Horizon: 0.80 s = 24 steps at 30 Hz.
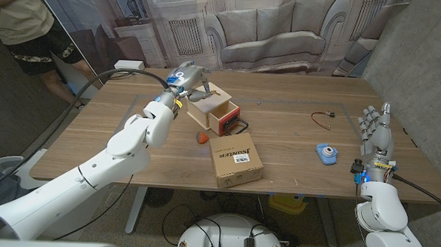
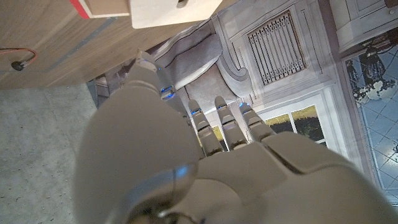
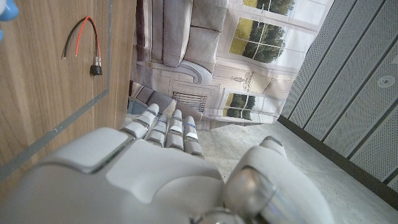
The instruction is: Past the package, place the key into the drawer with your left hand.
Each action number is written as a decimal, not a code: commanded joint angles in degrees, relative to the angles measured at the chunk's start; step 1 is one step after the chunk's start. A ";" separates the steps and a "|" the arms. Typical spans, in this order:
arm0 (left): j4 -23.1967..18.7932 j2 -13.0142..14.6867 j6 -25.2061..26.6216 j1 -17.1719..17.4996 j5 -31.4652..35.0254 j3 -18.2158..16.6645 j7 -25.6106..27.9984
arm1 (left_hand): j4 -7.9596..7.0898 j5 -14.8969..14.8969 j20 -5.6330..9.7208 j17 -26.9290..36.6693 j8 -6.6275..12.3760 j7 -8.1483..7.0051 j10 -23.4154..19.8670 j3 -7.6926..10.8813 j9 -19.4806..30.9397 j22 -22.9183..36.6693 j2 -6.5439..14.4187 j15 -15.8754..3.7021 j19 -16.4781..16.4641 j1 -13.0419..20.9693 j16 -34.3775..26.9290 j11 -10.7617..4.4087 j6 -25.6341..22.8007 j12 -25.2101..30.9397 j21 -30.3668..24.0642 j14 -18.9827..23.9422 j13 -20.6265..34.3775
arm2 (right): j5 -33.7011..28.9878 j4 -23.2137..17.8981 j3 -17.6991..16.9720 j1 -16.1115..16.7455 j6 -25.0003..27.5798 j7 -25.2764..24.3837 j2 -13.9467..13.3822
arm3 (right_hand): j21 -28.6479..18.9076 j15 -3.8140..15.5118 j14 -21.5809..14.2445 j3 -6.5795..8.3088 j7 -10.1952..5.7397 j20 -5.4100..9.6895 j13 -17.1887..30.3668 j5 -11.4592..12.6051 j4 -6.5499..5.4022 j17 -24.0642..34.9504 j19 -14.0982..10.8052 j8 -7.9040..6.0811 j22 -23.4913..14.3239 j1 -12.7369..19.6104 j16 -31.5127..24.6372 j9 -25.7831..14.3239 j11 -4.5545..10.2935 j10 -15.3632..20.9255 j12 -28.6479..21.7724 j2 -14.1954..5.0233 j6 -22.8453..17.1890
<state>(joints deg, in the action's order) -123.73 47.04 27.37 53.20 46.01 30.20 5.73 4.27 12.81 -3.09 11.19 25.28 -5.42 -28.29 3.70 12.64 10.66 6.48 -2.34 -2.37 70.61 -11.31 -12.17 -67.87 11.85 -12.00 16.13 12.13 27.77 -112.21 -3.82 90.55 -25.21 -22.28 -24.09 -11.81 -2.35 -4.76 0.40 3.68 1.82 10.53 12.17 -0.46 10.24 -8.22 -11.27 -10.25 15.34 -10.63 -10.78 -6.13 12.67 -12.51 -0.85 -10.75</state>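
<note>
My left hand (image 1: 189, 78) hovers over the back left corner of the small wooden drawer box (image 1: 212, 110), which has a red front, and its fingers reach down toward the box's top. In the left wrist view the fingers (image 2: 225, 127) are stretched out with nothing between them, and the box's pale edge (image 2: 168, 9) lies beyond them. A small red thing (image 1: 202, 137) lies on the table between the drawer box and the cardboard package (image 1: 234, 159); whether it is the key I cannot tell. My right hand (image 1: 376, 134) stands upright at the table's right edge, holding nothing.
A blue round object (image 1: 326, 153) and a red-and-black wire (image 1: 323, 118) lie on the right half of the table. Black cables (image 1: 241, 127) trail beside the drawer box. A white box (image 1: 129, 64) sits at the far left edge. A person (image 1: 18, 14) stands at the back left.
</note>
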 commanded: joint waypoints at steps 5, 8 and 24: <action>0.14 0.52 1.00 -5.06 0.41 2.82 -8.06 | -0.11 0.17 -0.30 0.12 0.37 -0.07 1.33 0.14 0.31 0.19 -0.24 -5.26 0.73 0.05 0.15 0.03 0.33 -0.27 0.15 -1.10 0.13 | -0.16 0.16 0.63 -0.37 -0.59 -0.22 0.54 | 0.09 -0.13 -0.61 -0.23 -0.30 0.10 0.33 0.30 -0.17 0.25 -0.60 -0.04 -0.26 0.26 -0.08 -0.13 0.12 0.19 -0.18 -0.40 -0.30; 0.56 0.43 0.77 -5.84 0.62 3.47 -9.17 | -0.13 0.15 -0.21 0.12 0.40 -0.06 1.53 0.13 0.25 0.19 -0.24 -5.28 0.77 0.02 0.13 0.02 0.29 -0.29 0.13 -1.14 0.14 | -0.17 0.15 0.72 -0.36 -0.59 -0.15 0.48 | 0.11 -0.09 -0.64 -0.24 -0.29 0.08 0.33 0.30 -0.16 0.25 -0.58 -0.04 -0.26 0.28 -0.09 -0.13 0.06 0.18 -0.17 -0.41 -0.33; 2.87 -0.60 -0.13 -8.35 0.04 5.41 -11.74 | -0.20 0.11 -0.20 0.11 0.52 -0.19 1.85 0.10 0.16 0.20 -0.18 -5.29 1.18 -0.05 0.06 0.01 0.44 -0.21 0.12 -1.44 0.17 | -0.68 -0.23 0.95 -0.08 -0.86 -0.37 0.51 | 0.14 -0.32 -0.75 -0.32 -0.34 0.08 0.33 0.31 -0.13 0.25 -0.61 -0.04 -0.27 0.30 -0.11 -0.13 0.17 0.20 -0.16 -0.46 -0.31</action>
<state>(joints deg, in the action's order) -122.12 46.95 27.95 46.74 46.30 34.21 -3.89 4.27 12.80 -3.17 11.19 25.26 -5.74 -26.56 3.70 12.67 10.67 6.47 -2.38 -1.68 70.60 -11.31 -12.13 -67.56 11.74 -12.00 14.87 12.12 27.39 -112.12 -2.96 90.22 -25.85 -22.46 -23.66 -11.81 -2.66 -5.07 0.41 3.69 1.82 10.53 12.17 -0.47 10.25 -8.22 -11.27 -10.25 15.57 -10.63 -10.78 -6.13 12.67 -12.51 -1.08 -10.75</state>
